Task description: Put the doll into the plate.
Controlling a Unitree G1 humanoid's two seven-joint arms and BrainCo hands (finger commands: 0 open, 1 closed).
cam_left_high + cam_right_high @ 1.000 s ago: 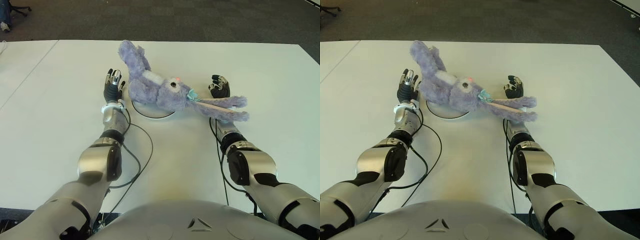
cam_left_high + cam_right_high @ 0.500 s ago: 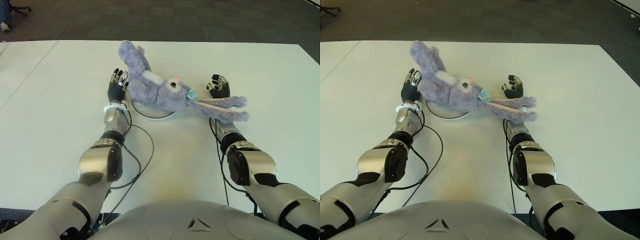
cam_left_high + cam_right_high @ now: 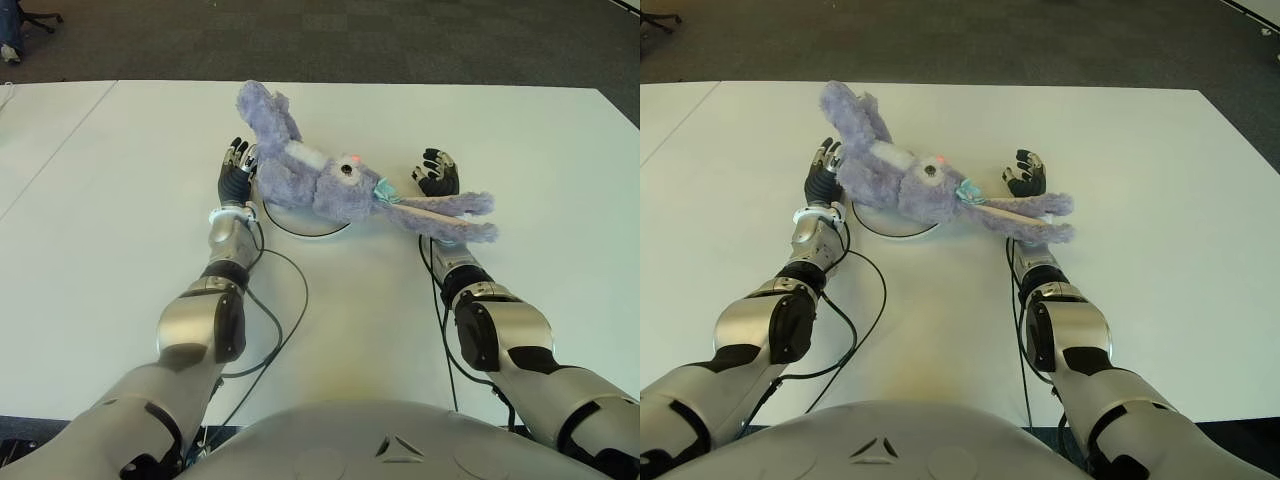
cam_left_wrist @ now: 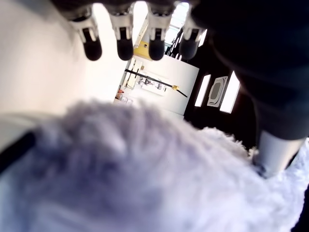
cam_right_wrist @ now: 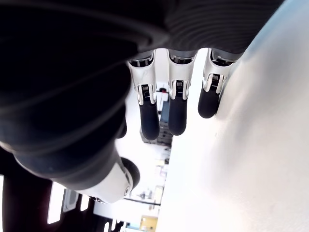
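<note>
The purple plush doll (image 3: 330, 180) lies between the two hands, its body over the white plate (image 3: 305, 222), of which only the near rim shows from under the fur. The left hand (image 3: 236, 175) stands just beside the doll's flank on the left side; in the left wrist view its fingers (image 4: 124, 44) are straight and spread, with the fur filling the space under them, and they do not close on it. Whether the fingertips touch the fur cannot be told. The right hand (image 3: 437, 173) is just beyond the doll's long thin limbs, its fingers (image 5: 148, 113) loosely bent and empty above the white table (image 3: 120, 220).

The doll's long axis runs slantwise: one thick end points away toward the far left, and the two thin limbs stretch to the right, crossing over the right wrist. Both forearms reach forward, hands upright.
</note>
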